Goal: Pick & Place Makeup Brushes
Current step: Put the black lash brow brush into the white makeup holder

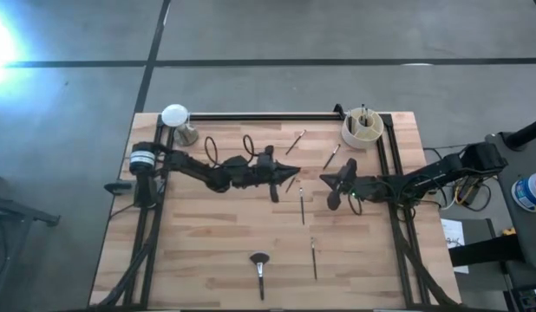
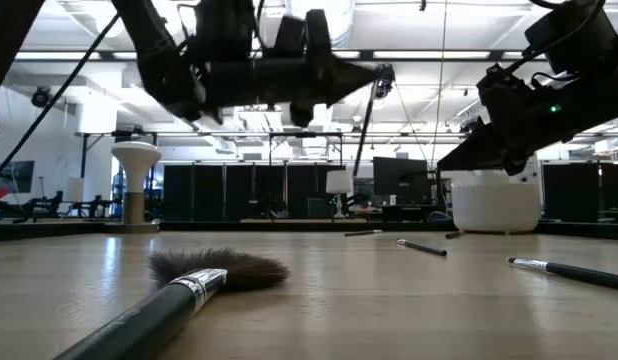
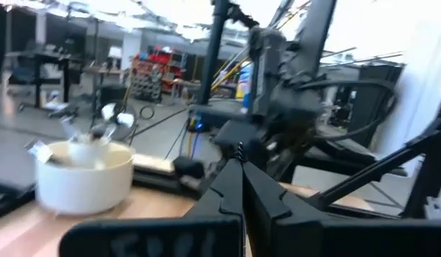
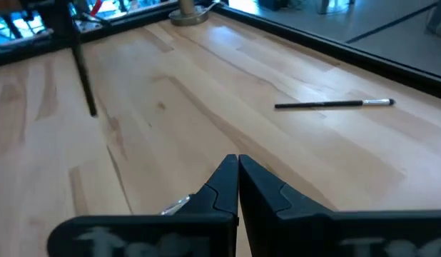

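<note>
My left gripper [image 1: 287,177] is over the middle of the table, shut on a thin dark makeup brush [image 2: 367,130] that also shows in the right wrist view [image 4: 83,68]. My right gripper [image 1: 323,179] hovers just to its right, facing it, shut and empty [image 4: 238,168]. Several thin brushes lie flat on the wood [image 1: 303,206] [image 1: 314,258] [image 1: 295,141] [image 1: 330,157]. The wide fluffy brush [image 1: 259,269] lies by the near edge [image 2: 194,283]. A white cup [image 1: 362,128] at the far right corner has brushes standing in it [image 3: 85,175]. My left gripper pinches the thin brush by its upper end [image 2: 380,82] between its fingertips. The fingers reach in level from the table's left. The brush hangs slanting below them, lifted clear of the table.
A white lamp-like stand [image 1: 176,121] is at the far left corner. Black rails run along the far edge [image 1: 268,115] and the right side [image 1: 394,173]. A silvery bit [image 4: 176,206] shows beside my right fingers. Bare wood lies at near left [image 1: 181,251].
</note>
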